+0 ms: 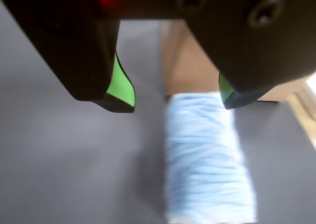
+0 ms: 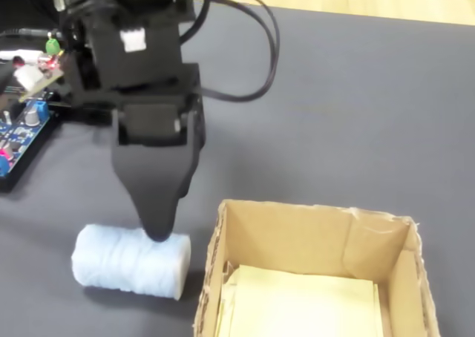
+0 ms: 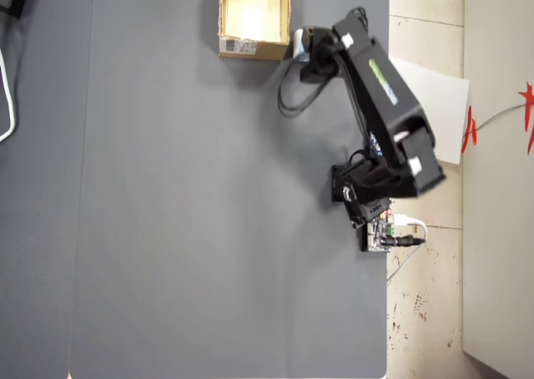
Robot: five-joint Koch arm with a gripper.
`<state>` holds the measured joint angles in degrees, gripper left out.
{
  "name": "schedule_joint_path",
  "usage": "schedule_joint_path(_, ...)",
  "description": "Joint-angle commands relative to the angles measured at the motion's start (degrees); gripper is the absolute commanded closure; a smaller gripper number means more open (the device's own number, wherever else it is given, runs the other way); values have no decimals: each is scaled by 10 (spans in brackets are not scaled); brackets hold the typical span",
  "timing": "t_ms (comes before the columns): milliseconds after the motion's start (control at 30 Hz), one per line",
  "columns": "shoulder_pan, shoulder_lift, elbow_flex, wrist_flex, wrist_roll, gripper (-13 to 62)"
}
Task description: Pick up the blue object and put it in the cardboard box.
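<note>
The blue object [image 1: 207, 160], a pale soft roll-like block, lies on the dark mat right beside the cardboard box [image 2: 297, 237]. My gripper [image 1: 177, 104] hangs just above it, open, with its green-padded jaws wide apart. In the wrist view the block sits below the gap, a little toward the right jaw, and nothing is between the pads. In the fixed view the black gripper tip [image 2: 158, 233] reaches the top of the blue object [image 2: 126, 263]. The overhead view shows the cardboard box [image 3: 267, 52] at the mat's top edge, with the gripper [image 3: 300, 49] at its right side.
A dark blue circuit board [image 2: 18, 129] with coloured parts lies at the left of the fixed view, and cables loop behind the arm. The arm base and a controller board [image 3: 380, 233] sit at the mat's right edge. Pale paper lies inside the box.
</note>
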<state>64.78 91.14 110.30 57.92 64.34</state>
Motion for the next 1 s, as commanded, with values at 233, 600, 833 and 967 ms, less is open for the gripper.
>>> schedule_joint_path(233, 36, -63, -40, -25, -2, 174)
schedule_joint_path(600, 54, -74, -11, -113, 32, 305)
schedule_joint_path(833, 48, -24, 27, -206, 71, 310)
schedule_joint_path(967, 48, 9, 51, -294, 106, 309)
